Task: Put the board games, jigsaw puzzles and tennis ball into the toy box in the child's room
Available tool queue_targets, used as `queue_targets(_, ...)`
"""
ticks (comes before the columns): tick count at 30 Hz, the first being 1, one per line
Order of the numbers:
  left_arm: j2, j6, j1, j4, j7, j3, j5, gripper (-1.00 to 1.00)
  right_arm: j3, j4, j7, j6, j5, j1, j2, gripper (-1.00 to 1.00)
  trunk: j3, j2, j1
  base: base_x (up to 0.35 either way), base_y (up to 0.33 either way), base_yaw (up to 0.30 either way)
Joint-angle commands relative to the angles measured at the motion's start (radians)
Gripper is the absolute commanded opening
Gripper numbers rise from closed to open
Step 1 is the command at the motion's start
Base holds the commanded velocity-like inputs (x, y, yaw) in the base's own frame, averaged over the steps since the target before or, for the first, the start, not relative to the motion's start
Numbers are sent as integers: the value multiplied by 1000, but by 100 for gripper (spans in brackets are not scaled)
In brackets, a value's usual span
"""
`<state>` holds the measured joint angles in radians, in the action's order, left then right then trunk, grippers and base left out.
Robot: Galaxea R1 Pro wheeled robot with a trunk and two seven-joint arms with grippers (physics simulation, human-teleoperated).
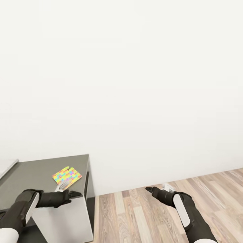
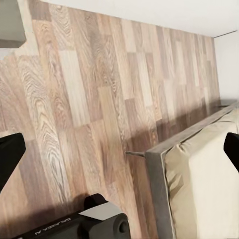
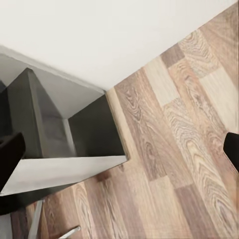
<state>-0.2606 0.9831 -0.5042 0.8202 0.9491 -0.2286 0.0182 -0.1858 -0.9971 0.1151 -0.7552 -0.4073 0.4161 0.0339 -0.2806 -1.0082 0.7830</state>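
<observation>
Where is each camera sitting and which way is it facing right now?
Head view: on the head, looking forward and down at a white wall, the table with a jigsaw puzzle, both arms, left tool, right tool.
Left wrist view: on the left arm, facing the floor and the bed; dark fingertips show.
Right wrist view: on the right arm, facing the table's end and wall.
All three share the wood-plank floor.
</observation>
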Motion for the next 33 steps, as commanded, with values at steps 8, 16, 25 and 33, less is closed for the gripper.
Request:
queue_targets(8,0,8,0,1,1,-1,2,100,-6,22,9,-6,5,1,1,100,-1,-1,1,249,0,-279)
queue_targets(16,0,8,0,1,2,-1,2,100,-6,26,11,-6,4,1,1,100,-1,-1,1,229,0,-279)
queue_targets(25,0,8,0,1,2,-1,2,100,-6,26,11,-6,4,1,1,100,-1,-1,1,136,0,-279)
queue_targets(33,0,8,0,1,2,-1,2,100,-8,26,11,-6,4,1,1,100,-1,-1,1,53,0,-279)
